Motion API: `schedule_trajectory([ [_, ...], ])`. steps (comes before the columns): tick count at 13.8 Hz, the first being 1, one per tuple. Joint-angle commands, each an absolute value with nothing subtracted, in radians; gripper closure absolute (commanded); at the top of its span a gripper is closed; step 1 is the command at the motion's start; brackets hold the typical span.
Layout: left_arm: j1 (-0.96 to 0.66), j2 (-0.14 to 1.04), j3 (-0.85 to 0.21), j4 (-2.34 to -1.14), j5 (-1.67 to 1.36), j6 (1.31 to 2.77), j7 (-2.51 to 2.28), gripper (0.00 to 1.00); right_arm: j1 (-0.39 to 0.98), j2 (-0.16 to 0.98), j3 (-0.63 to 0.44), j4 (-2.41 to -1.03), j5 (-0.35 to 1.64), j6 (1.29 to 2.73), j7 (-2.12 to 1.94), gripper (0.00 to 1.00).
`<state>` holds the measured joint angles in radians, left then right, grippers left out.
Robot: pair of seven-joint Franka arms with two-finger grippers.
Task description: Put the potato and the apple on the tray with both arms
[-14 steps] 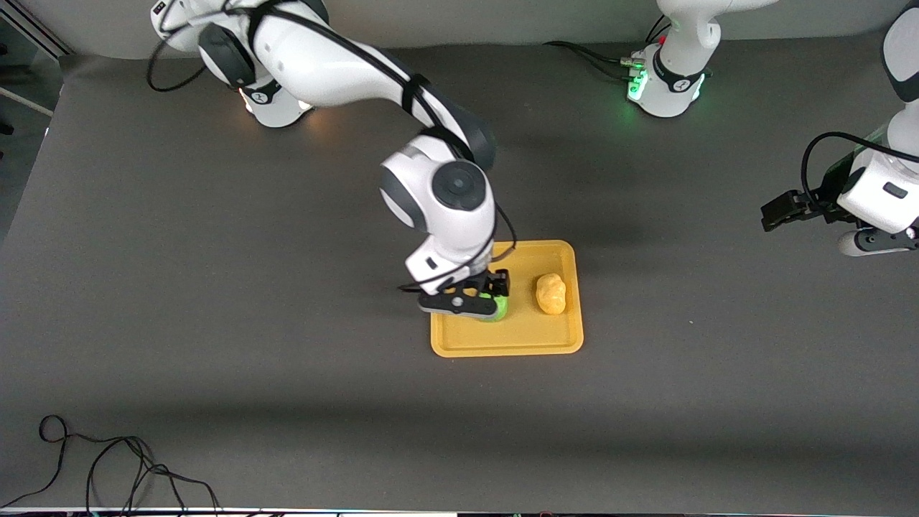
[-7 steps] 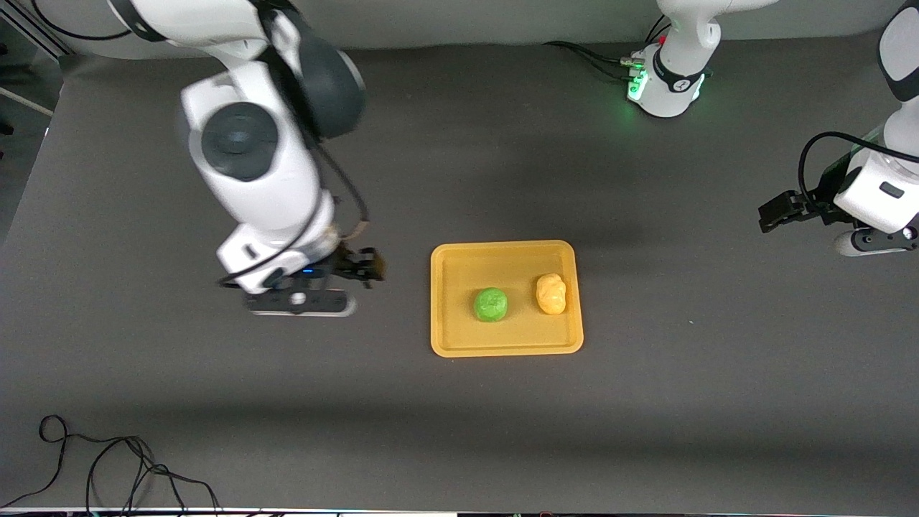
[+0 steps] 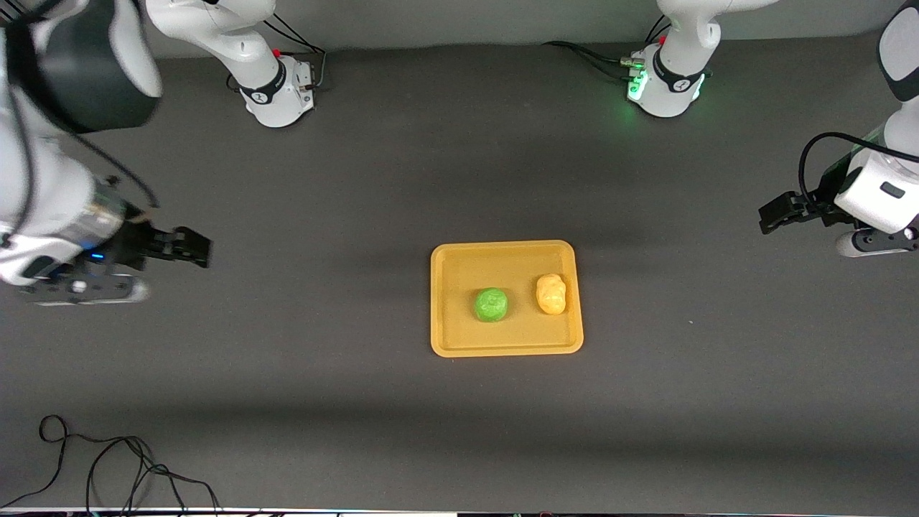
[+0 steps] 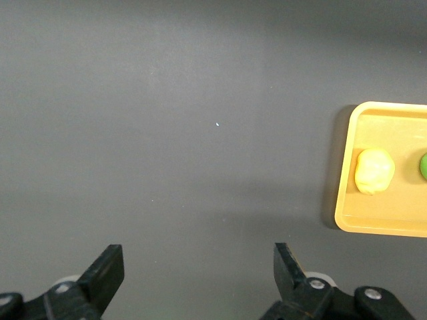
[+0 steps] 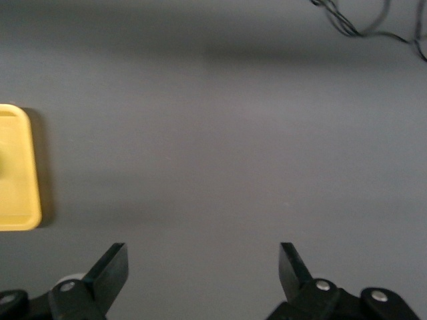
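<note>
White arm segments are seen at both ends of the dark tabletop. The right tool is held up over the right arm's end, its fingers spread apart with nothing between them; much of that arm is cut off by the frame edge. The left tool is held over the left arm's end, fingers likewise apart and empty. The apple and the potato are seen side by side on the tray.
</note>
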<state>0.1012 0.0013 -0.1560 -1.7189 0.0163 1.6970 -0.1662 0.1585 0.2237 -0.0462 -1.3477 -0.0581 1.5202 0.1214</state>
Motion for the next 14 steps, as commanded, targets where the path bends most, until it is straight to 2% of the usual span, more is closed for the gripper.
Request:
schedule_trajectory([
  [1, 0.094, -0.008, -0.150, -1.724, 0.009, 1.701, -0.166, 0.00, 0.072, 0.083, -0.040, -1.543, -0.040, 1.606, 0.074, 0.00],
  [5, 0.095, -0.008, -0.149, -1.724, 0.009, 1.701, -0.166, 0.00, -0.014, 0.064, -0.040, -1.568, -0.038, 1.620, 0.028, 0.00],
  [10, 0.095, -0.008, -0.149, -1.726, 0.009, 1.701, -0.166, 0.00, -0.014, 0.075, -0.044, -1.563, -0.037, 1.608, 0.029, 0.00],
  [14, 0.095, -0.008, -0.149, -1.726, 0.009, 1.701, -0.166, 0.00, -0.012, 0.068, -0.069, -1.565, 0.046, 1.582, 0.040, 0.00],
])
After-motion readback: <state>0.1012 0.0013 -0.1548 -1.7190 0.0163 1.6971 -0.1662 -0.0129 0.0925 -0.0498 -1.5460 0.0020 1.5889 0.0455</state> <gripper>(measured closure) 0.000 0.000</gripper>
